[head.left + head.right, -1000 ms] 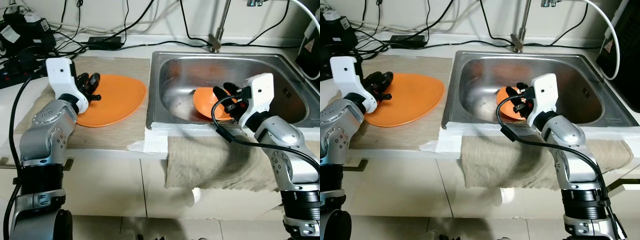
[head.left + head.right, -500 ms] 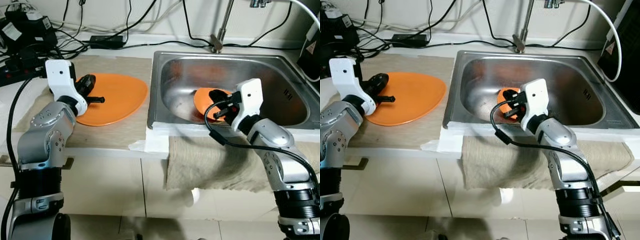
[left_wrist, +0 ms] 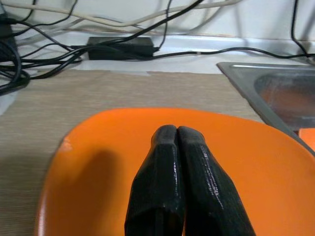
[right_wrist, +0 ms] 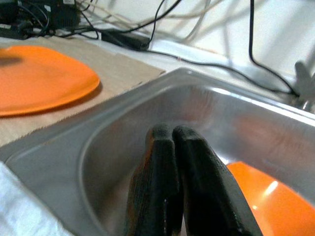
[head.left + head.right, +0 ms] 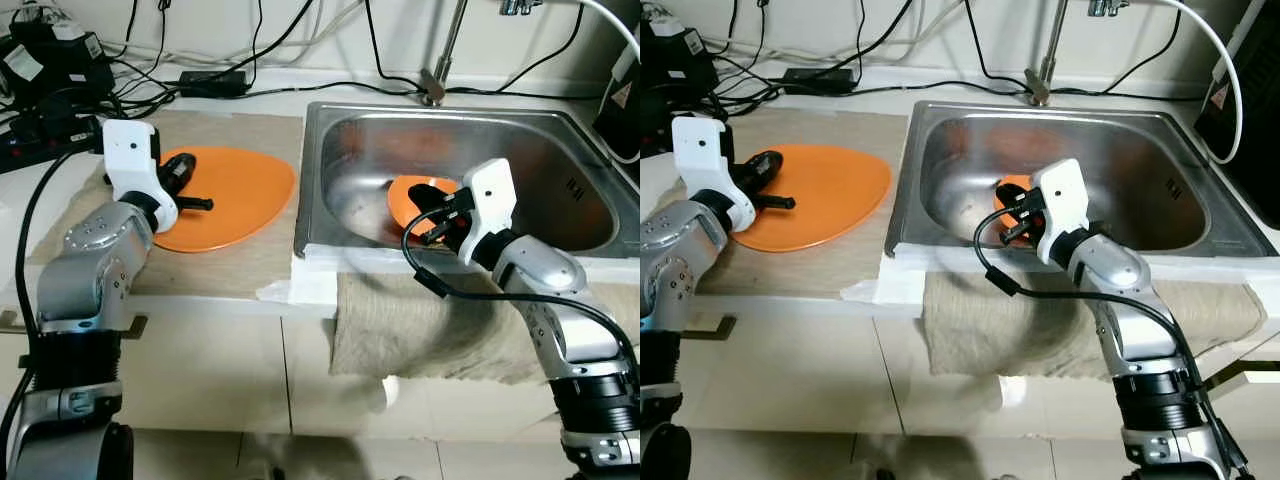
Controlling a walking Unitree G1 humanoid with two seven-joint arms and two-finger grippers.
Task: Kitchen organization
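A large orange plate lies on a beige mat left of the sink. My left gripper hovers low over the plate's left part; in the left wrist view its fingers are pressed together with nothing between them. A small orange dish rests on the floor of the steel sink. My right gripper is above the sink, over the dish's near edge, fingers shut and empty, with the dish below them.
A faucet stands behind the sink. Cables and a black power adapter run along the back wall, with more electronics at the far left. A beige towel hangs over the counter's front edge.
My right gripper has moved left above the sink, and its fingers, spread a second ago, are now together. My left gripper has shifted slightly right over the plate.
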